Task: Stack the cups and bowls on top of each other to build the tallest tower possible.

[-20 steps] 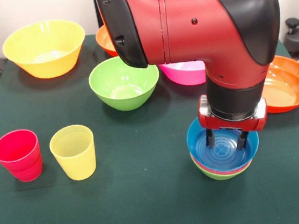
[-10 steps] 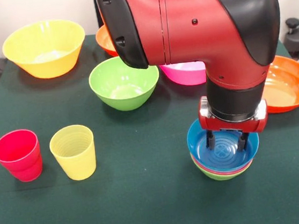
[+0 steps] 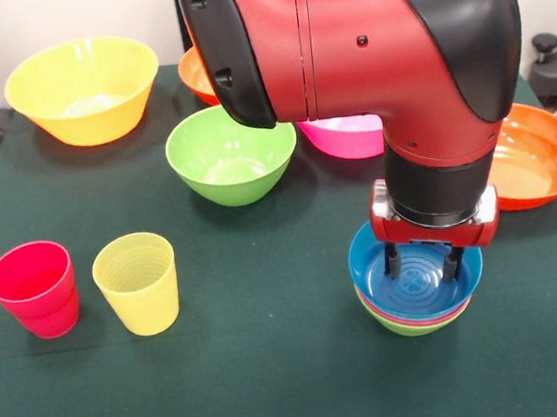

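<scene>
Lower right of frame: tower (image 3: 417, 303) of 3 nested bowls, blue on top, a pink-red rim band under it, light green lowest. Directly above, gripper (image 3: 425, 264) reaching into the blue bowl (image 3: 397, 277), 2 dark fingers (image 3: 392, 259) spread apart, grasping nothing. Lower left: red cup (image 3: 34, 289) and yellow cup (image 3: 137, 282) upright, side by side, apart. Upper left: yellow-orange bowl (image 3: 84, 90). Centre: green bowl (image 3: 230, 154). Behind the arm: pink bowl (image 3: 343, 137). Right edge: orange bowl (image 3: 539, 153).

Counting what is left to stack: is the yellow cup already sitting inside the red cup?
No: the yellow cup stands upright on the table beside the red cup, with a gap between them.
</scene>
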Controlling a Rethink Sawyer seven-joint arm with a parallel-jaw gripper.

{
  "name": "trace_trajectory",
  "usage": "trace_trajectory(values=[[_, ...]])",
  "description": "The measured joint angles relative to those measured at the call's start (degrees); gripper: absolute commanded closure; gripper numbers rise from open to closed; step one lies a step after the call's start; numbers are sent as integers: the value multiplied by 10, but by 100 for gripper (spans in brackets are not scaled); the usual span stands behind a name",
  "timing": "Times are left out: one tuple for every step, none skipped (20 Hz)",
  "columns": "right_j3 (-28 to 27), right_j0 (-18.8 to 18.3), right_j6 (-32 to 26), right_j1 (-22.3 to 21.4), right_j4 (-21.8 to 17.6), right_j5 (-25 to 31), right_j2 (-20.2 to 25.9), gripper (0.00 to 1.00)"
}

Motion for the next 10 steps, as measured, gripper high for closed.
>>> trace_trajectory(values=[[0,0,0,0,0,0,0,0],[0,0,0,0,0,0,0,0],[0,0,0,0,0,0,1,0],[0,0,0,0,0,0,1,0],[0,0,0,0,0,0,1,0],[0,-1,0,0,0,-1,1,0],[0,-1,0,0,0,-3,1,0],[0,-1,0,0,0,-10,2,0],[0,-1,0,0,0,-14,2,0],[0,-1,0,0,0,-17,2,0]])
